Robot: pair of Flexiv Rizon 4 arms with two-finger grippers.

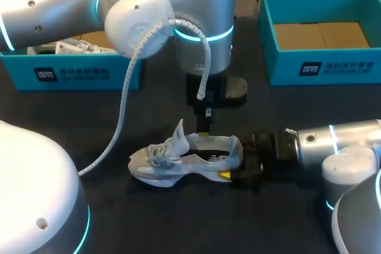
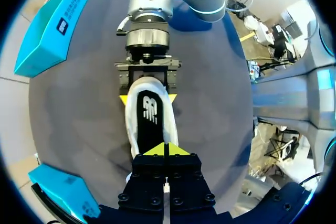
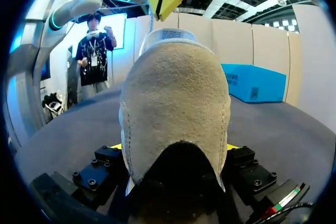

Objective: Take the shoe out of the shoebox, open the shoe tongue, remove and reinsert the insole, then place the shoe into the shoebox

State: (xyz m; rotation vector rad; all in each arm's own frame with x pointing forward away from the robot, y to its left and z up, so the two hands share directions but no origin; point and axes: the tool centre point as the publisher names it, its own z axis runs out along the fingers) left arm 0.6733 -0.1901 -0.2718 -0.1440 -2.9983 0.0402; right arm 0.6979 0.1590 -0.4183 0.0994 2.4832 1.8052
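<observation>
A white and grey shoe [image 1: 178, 162] lies on the dark table with its toe to the left and its tongue [image 1: 178, 134] standing up. My right gripper [image 1: 231, 165] comes in from the right and is shut on the heel, one yellow tip on each side [image 2: 148, 99]. In the right wrist view the beige heel [image 3: 176, 103] fills the space between its fingers [image 3: 173, 148]. My left gripper [image 1: 204, 128] points straight down over the shoe's opening, shut [image 2: 165, 149]. Its tips are well above the black insole [image 2: 149, 111]. They do not pinch it.
A teal box [image 1: 71, 75] with white things inside stands at the back left, partly under my left arm. A second teal box [image 1: 324, 66] with a cardboard floor stands at the back right. The left arm's white cable [image 1: 128, 93] hangs down to the left of the shoe.
</observation>
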